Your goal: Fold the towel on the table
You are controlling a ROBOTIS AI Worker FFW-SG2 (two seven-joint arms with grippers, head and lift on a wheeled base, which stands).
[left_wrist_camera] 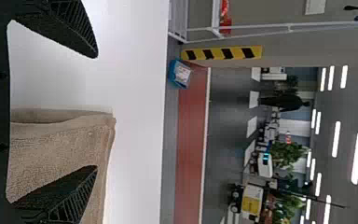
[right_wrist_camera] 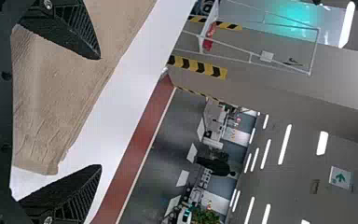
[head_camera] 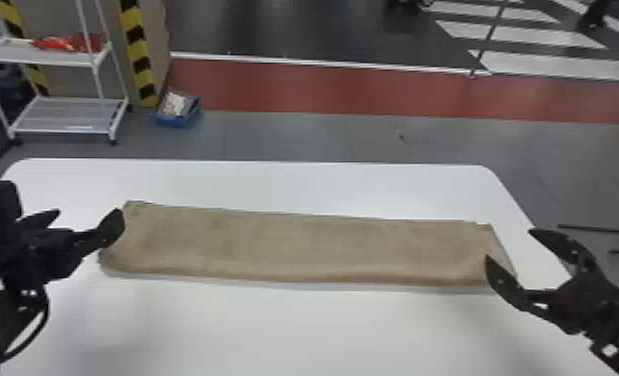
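A brown towel (head_camera: 303,247) lies across the white table as a long, narrow folded strip. At its left end my left gripper (head_camera: 90,215) stands open, one finger over the towel's edge. Past the right end, my right gripper (head_camera: 508,245) is open too, one fingertip over the towel's near right corner. In the left wrist view, the towel's end (left_wrist_camera: 60,135) shows between the spread fingers of the left gripper (left_wrist_camera: 97,112). The right wrist view has the towel (right_wrist_camera: 60,93) between and behind the fingers of the right gripper (right_wrist_camera: 100,112), with nothing gripped.
The white table (head_camera: 283,325) has its far edge beyond the towel. On the floor behind stand a white shelf cart (head_camera: 63,115) and a blue box (head_camera: 175,110) at the left. Black metal legs (head_camera: 598,228) are on the floor at the right.
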